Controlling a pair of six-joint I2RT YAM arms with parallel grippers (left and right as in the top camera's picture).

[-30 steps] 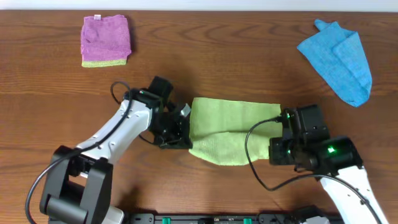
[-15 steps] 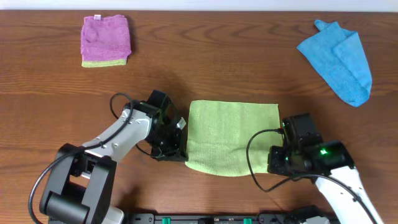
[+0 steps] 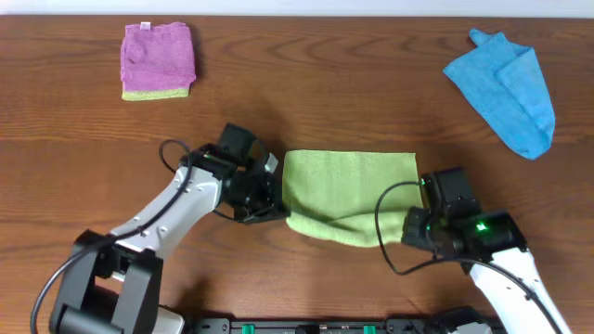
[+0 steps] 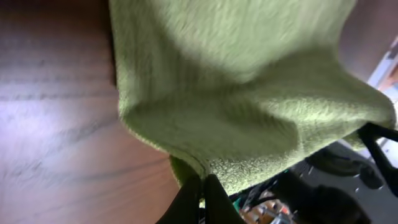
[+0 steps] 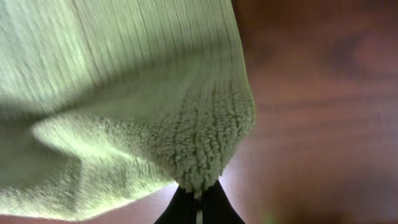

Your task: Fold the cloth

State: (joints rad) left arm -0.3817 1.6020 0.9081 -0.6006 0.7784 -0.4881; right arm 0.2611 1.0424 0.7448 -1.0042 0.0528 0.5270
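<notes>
The green cloth (image 3: pixel 345 190) lies in the middle of the table, its far edge flat and its near edge lifted and sagging between the two grippers. My left gripper (image 3: pixel 278 206) is shut on the cloth's near left corner (image 4: pixel 196 168). My right gripper (image 3: pixel 416 223) is shut on the cloth's near right corner (image 5: pixel 205 168). In the left wrist view the cloth (image 4: pixel 236 93) hangs as a curved fold above the wood. In the right wrist view the cloth (image 5: pixel 124 93) fills the left half of the frame.
A folded pink cloth with a yellow-green edge (image 3: pixel 158 60) lies at the back left. A crumpled blue cloth (image 3: pixel 506 88) lies at the back right. Bare wooden table (image 3: pixel 306 88) surrounds the green cloth.
Both grippers have lifted the near edge again and carried it towards the far edge. Half a second ago the cloth lay spread out flat; now its near edge sags in a fold.
</notes>
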